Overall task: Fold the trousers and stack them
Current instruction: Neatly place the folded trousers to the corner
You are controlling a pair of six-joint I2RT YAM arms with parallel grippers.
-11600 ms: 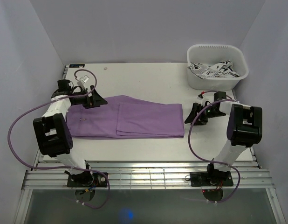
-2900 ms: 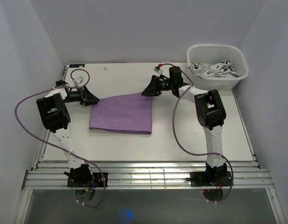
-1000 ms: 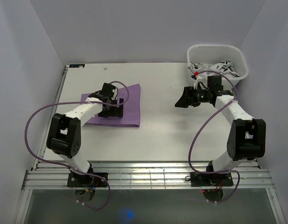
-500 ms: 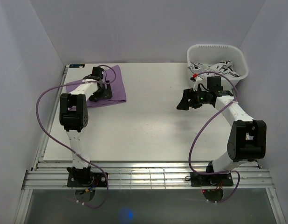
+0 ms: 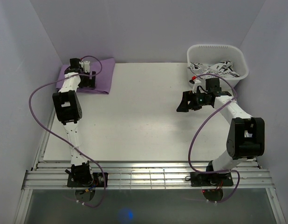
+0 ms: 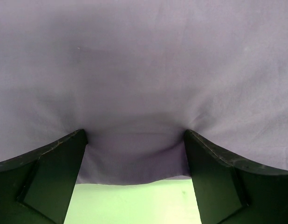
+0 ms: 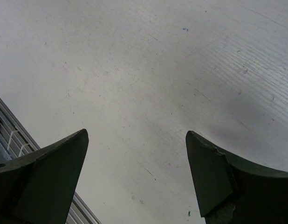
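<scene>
The lilac-purple trousers [image 5: 103, 73] lie folded into a small rectangle at the table's far left corner. My left gripper [image 5: 90, 80] rests on their near part, open. In the left wrist view the trousers [image 6: 144, 70] fill the frame. My left gripper [image 6: 134, 140] stands with its jaws wide apart. The fabric's edge bulges between them over the bare table. My right gripper [image 5: 183, 101] is open and empty above bare table right of centre. The right wrist view shows my right gripper [image 7: 137, 140] with only the white tabletop [image 7: 144, 70] between its jaws.
A white plastic basket [image 5: 214, 83] stands at the far right corner, holding black-and-white patterned cloth [image 5: 214, 69]. Grey walls close in the table's left, back and right sides. A metal rail [image 5: 148, 177] runs along the near edge.
My left gripper has slid the folded trousers from the left-middle of the table up into the far left corner. The right arm has risen a little.
</scene>
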